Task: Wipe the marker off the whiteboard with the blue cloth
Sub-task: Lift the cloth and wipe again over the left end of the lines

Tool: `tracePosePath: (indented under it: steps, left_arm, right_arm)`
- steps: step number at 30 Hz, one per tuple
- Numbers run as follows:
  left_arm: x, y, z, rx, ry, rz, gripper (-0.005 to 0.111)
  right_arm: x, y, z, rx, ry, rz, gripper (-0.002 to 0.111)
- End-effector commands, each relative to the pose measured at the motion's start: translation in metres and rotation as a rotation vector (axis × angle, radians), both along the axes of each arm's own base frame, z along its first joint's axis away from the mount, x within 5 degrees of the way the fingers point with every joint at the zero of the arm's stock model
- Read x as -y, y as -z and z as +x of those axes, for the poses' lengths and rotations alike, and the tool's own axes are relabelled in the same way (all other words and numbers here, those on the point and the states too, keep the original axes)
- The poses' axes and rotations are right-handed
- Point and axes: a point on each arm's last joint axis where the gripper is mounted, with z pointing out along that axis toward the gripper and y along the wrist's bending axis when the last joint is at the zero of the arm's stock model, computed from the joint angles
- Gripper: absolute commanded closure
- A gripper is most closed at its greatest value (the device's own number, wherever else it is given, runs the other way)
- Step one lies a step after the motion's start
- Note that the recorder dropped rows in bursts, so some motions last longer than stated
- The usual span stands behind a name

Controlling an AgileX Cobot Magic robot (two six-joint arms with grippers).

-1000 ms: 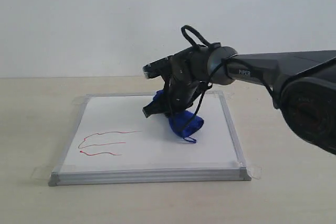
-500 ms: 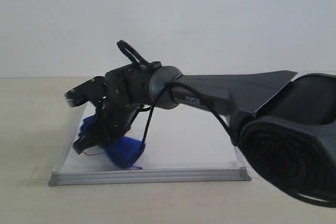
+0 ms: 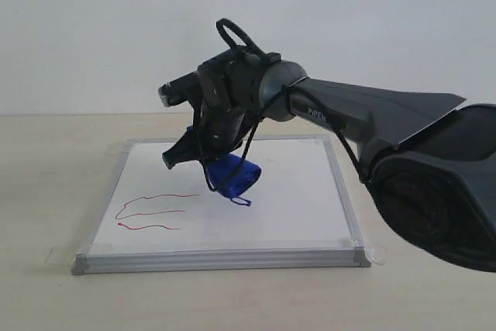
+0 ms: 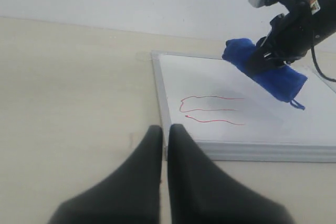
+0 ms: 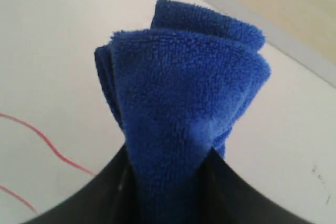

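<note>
A: Right gripper [image 3: 219, 167]: clamped tight on the blue cloth [image 3: 232, 177], bundle pinched between the jaws, loop string dangling below. Step in hand?

B: Wiping pass, judged not yet effective. Red marker line [image 3: 155, 211] intact on the left half of the whiteboard [image 3: 294, 199], all three wavy strokes visible. Cloth near the right end of the top stroke, seemingly held just clear of the surface; contact not certain from any view.

A: Next move?

B: Probably down until the cloth presses flat on the board, then a sweep leftward across the strokes, end to end. Firm, even pressure called for; otherwise a risk of a smear or a missed tail at the left loop. Taped corners likely enough to keep the board from sliding on the tabletop [image 3: 46, 176].

A: Arm pose?

B: Right arm stretched in from the right, past the middle of the board, wrist bent downward, gripper tilted toward the board's left side. Left gripper [image 4: 165, 129]: closed to a thin slit, holding nothing, over bare tabletop outside the board's frame, well apart from the cloth.
</note>
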Motion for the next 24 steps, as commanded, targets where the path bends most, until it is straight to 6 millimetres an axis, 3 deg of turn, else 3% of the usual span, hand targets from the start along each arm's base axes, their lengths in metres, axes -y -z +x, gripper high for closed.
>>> tracePosePath:
  steps: [1,4,10,15,18,24]
  left_arm:
    - [0.000,0.000,0.000,0.009,0.001,-0.009,0.103]
    - [0.000,0.000,0.000,0.009,0.001,-0.009,0.103]
    - [0.000,0.000,0.000,0.009,0.001,-0.009,0.103]
    - [0.000,0.000,0.000,0.009,0.001,-0.009,0.103]
    - [0.000,0.000,0.000,0.009,0.001,-0.009,0.103]
    - [0.000,0.000,0.000,0.009,0.001,-0.009,0.103]
  right_arm:
    - [0.009,0.021,0.007,-0.039,0.002,-0.105,0.109]
    - [0.003,0.024,0.004,-0.063,-0.018,-0.078,0.109]
    - [-0.041,0.029,-0.032,-0.195,-0.223,0.067,0.109]
    - [-0.057,0.023,-0.053,-0.242,-0.357,0.084,0.109]
    - [-0.049,0.023,-0.042,-0.156,-0.334,0.003,0.109]
    - [-0.001,0.040,0.009,0.099,-0.106,-0.274,0.109]
